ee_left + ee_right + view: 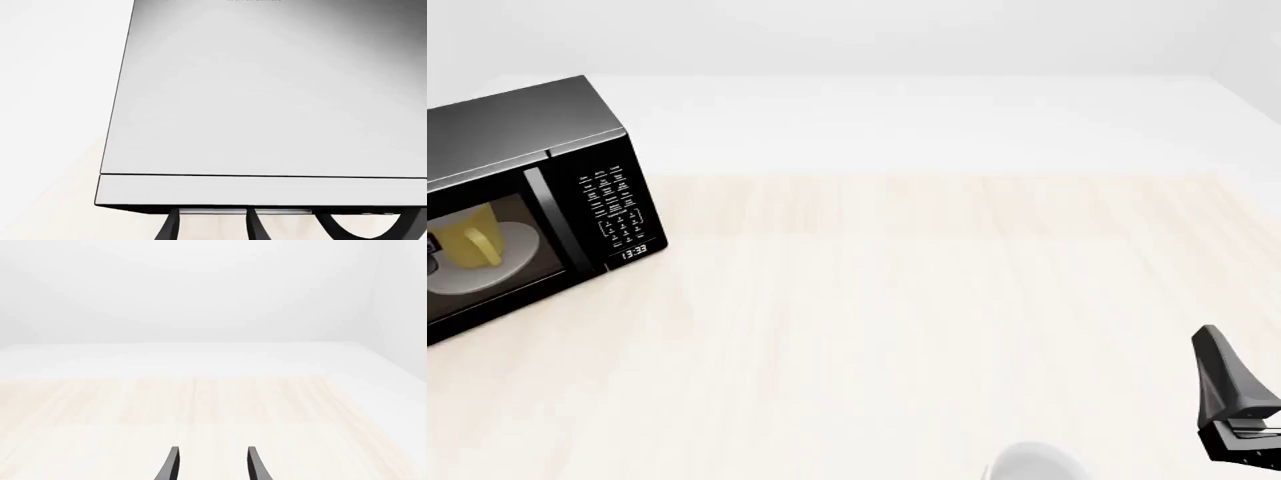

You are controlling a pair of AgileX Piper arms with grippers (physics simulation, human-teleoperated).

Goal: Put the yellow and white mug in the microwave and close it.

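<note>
The black microwave point(521, 130) stands at the table's far left, its glass door lying flush with the keypad panel point(614, 210). Through the glass, the yellow and white mug point(474, 240) rests on the white turntable plate point(507, 268). In the left wrist view the microwave's top point(267, 100) fills the picture. My left gripper point(213, 227) sits just past its front edge, fingers apart with nothing between them. My right gripper point(1234, 410) waits at the front right, open and empty in the right wrist view point(212, 465).
An all-white rounded cup point(1034, 465) sits at the table's front edge, left of my right gripper. A dark curved shape point(360, 227) shows below the microwave's front edge in the left wrist view. Light wooden tabletop point(934, 300) stretches between the microwave and the right arm.
</note>
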